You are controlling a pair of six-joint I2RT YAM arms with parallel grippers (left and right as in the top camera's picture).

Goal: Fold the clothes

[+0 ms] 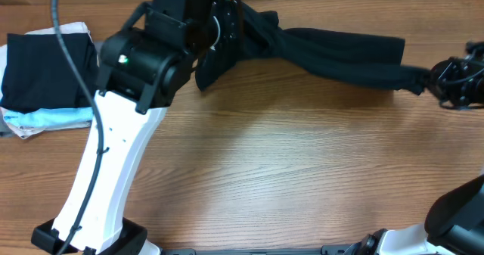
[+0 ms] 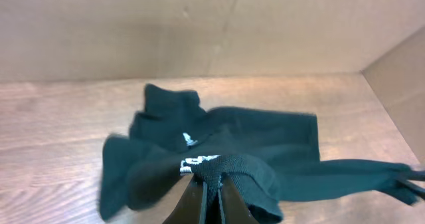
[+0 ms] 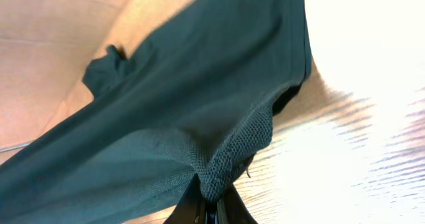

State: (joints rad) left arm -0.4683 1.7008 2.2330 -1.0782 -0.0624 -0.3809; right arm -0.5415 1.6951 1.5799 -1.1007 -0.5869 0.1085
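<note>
Where the clothes (image 1: 340, 51) lie: the black T-shirt is strung in a long band along the far side of the table (image 1: 287, 172), from far centre to the right edge, bunched at its left end.
Left gripper (image 2: 207, 187): pressed together on a fold of the shirt, just beside the white lettering (image 2: 198, 161).
Right gripper (image 3: 209, 207): pinching the shirt's other end at the right edge, fabric drawn taut away from it.
Far left: stack of folded garments (image 1: 45, 73), dark on top, pale blue beneath, well apart from the shirt.
Behind: cardboard wall (image 2: 199, 24).
</note>
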